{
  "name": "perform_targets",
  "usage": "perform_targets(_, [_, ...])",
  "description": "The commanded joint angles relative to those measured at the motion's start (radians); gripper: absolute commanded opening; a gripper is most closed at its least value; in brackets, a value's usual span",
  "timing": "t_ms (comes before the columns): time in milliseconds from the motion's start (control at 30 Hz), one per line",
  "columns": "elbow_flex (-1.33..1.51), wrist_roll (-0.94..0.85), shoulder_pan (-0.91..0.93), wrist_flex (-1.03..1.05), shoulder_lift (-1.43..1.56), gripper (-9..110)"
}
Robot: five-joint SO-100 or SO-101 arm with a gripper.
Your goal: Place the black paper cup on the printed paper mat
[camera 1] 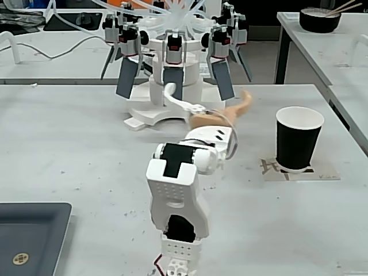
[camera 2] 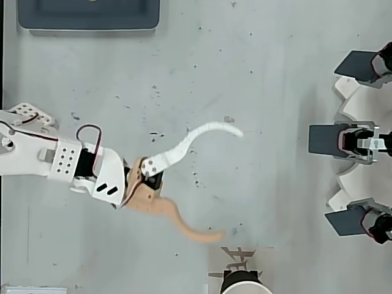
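Note:
The black paper cup (camera 1: 299, 140) stands upright on the printed paper mat (camera 1: 269, 168) at the right of the table in the fixed view. In the overhead view the cup's white rim (camera 2: 245, 285) and part of its black side show at the bottom edge, with the mat (camera 2: 236, 260) under it. My gripper (camera 1: 208, 98) is open wide and holds nothing. It sits left of the cup, well apart from it. Its white finger (camera 2: 208, 131) and tan finger (camera 2: 190, 228) spread over bare table, and the gripper (camera 2: 229, 182) points toward the rig.
A white round rig (camera 1: 172, 86) with several dark panels stands at the back of the table, close to the fingertips, and its edge (camera 2: 361, 141) shows in the overhead view. A dark grey tray (camera 1: 29, 236) lies at the front left. A black bowl with chopsticks (camera 1: 319, 19) sits on another table.

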Motion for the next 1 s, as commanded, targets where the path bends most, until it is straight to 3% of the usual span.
perform_targets(0, [-0.005,-0.014,-0.077,0.028,0.072,44])
perform_targets(367, [-0.006,-0.072,-0.301,0.087,0.080,38])
perform_targets(600, [-0.020,-0.086,-0.314,0.101,0.038,36])
perform_targets(967, [-0.055,-0.060,-0.314,0.109,-0.025,19])
